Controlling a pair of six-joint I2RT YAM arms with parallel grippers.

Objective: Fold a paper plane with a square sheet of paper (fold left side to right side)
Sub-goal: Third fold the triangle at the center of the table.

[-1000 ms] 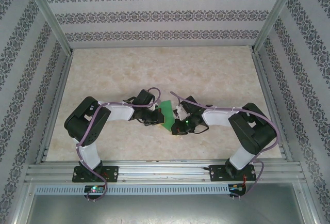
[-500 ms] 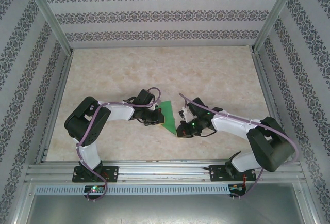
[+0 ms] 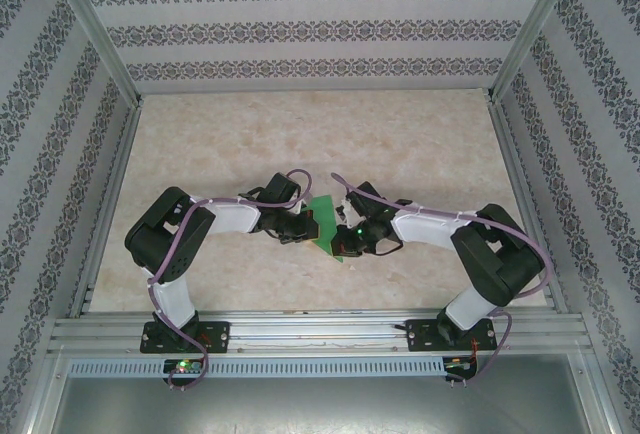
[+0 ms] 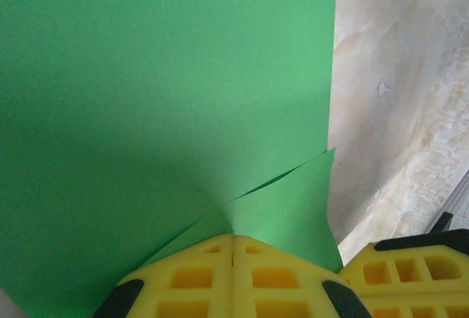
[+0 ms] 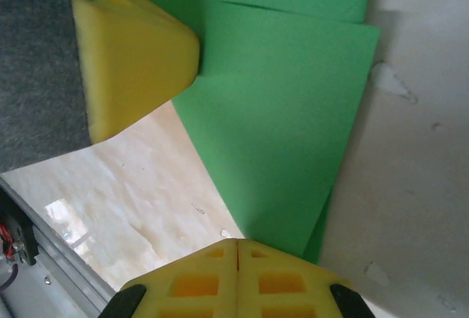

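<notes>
The overhead camera is showing both arms reaching inward over the pale marbled tabletop (image 3: 300,144). The left gripper (image 3: 303,226) and right gripper (image 3: 342,242) are meeting near its middle, and the thin bright green sheet of paper (image 3: 323,216) is sitting between them, too small there for its layers to be read. The left wrist camera is giving that detail: the left gripper (image 4: 233,239) is clenching its yellow foam fingers (image 4: 190,278) on the sheet (image 4: 161,98), whose overlapping layers are converging into the seam between them. The right wrist camera is showing the right gripper (image 5: 238,245) pressed fully closed, with the lower corner of the sheet (image 5: 278,127) reaching its tips. Whether it is gripping the paper or only touching it cannot be told.
</notes>
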